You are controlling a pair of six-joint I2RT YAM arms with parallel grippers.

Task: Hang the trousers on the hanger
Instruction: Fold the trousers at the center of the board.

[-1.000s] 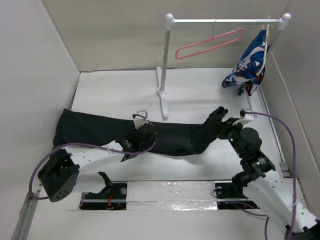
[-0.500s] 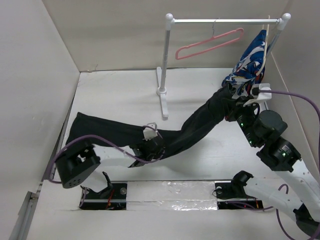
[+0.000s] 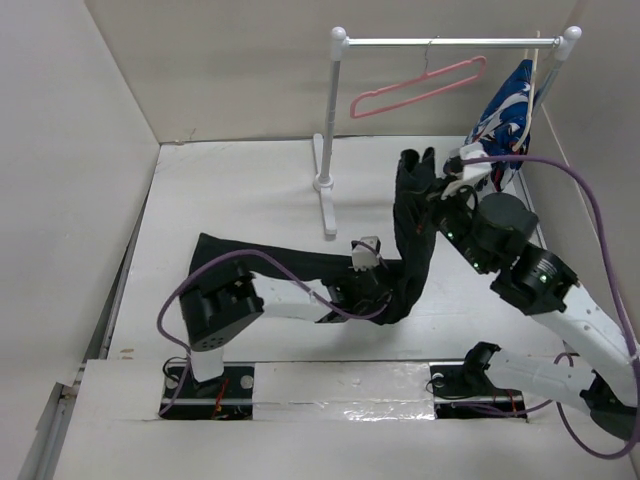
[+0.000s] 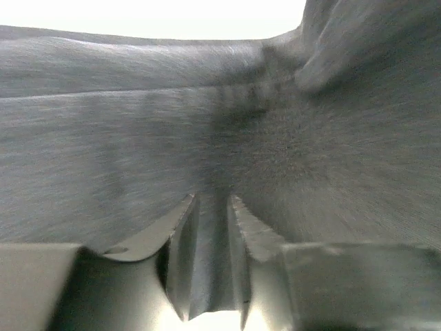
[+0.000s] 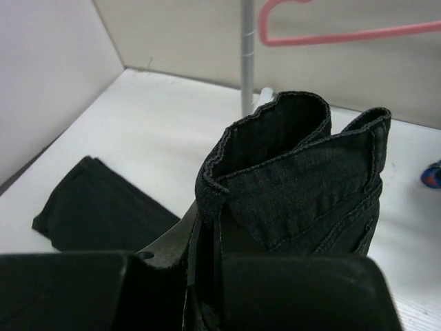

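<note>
**Finding 1.** The right end effector is clamped on one end of the trousers. In the wrist view a folded, hemmed edge stands up out of its closed jaws. That end is raised off the counter, below the hanger and not touching it.

**Finding 2.** From the raised end the garment drops to the counter, bends, and lies flat toward the left. The left end effector sits on the fabric near the bend. Its jaws stand a little apart with cloth in the gap. Whether they pinch that cloth cannot be told.

**Finding 3.** The hanger hangs tilted by its hook from the rail stand. A patterned garment hangs close by on its right.

**Assessment.** The step in hand appears to be bringing the gripped end over to fold the trousers.

**Recommendations for hanging them afterwards.**
- Lift the end high enough to clear the bar before feeding it across.
- Approach from the side away from the patterned garment, so the two fabrics do not snag.
- Keep contact light, since the hanger swings freely on a slim hook and a firm push could swing it aside or unhook it.
- Leave the trailing length free to slide off the counter. A pinch at the bend would likely pull the cloth taut against the lift.
- Release only once enough length hangs over the far side to balance the rest.
</note>
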